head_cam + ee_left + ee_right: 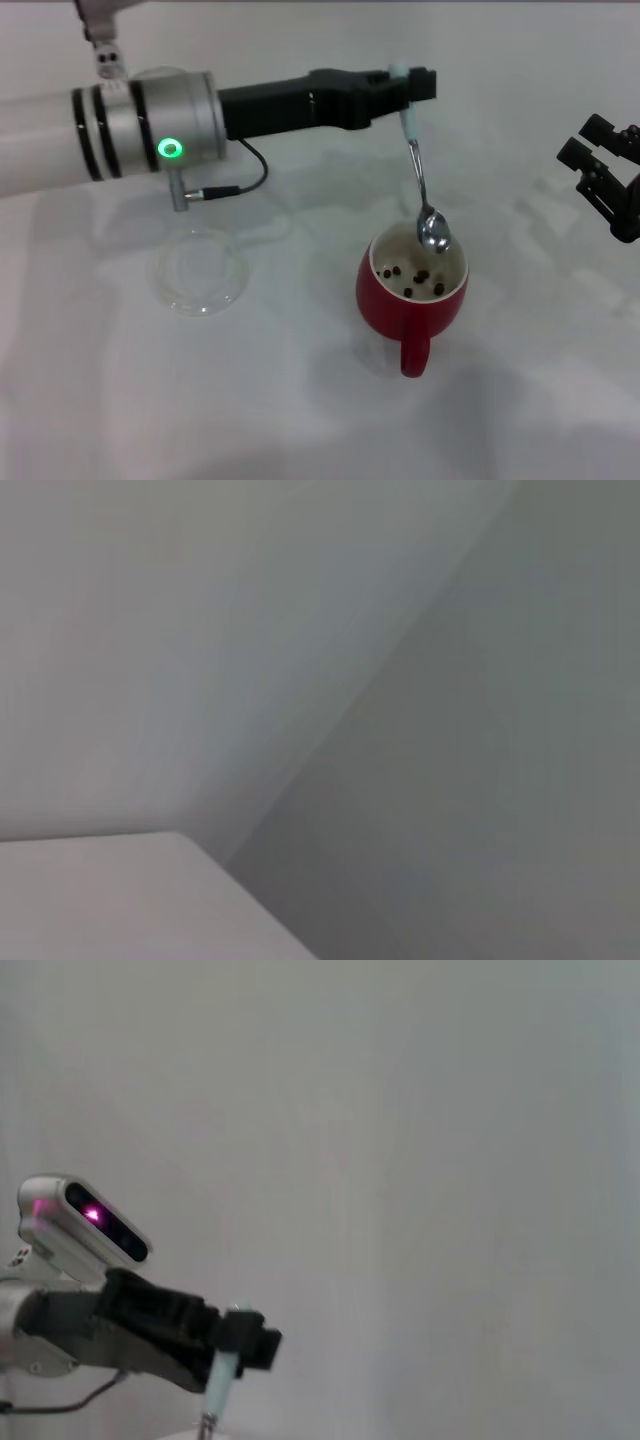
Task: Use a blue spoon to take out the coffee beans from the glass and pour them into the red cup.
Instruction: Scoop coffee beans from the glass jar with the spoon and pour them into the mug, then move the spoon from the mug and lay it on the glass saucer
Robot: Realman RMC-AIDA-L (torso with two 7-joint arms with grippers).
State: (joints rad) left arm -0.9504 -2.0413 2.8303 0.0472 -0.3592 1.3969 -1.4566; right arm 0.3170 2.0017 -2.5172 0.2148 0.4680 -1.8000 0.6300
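My left gripper is shut on the pale blue handle of the blue spoon. The spoon hangs nearly straight down, and its shiny bowl sits just over the far rim of the red cup. Several coffee beans lie on the cup's white inside. The right wrist view shows the left gripper from afar, with the spoon handle below it. The glass's rim just shows behind my left forearm in the head view. My right gripper hangs open and empty at the far right, well away from the cup.
A flat clear round dish lies on the white table left of the red cup, under my left forearm. The left wrist view shows only a bare wall and a table corner.
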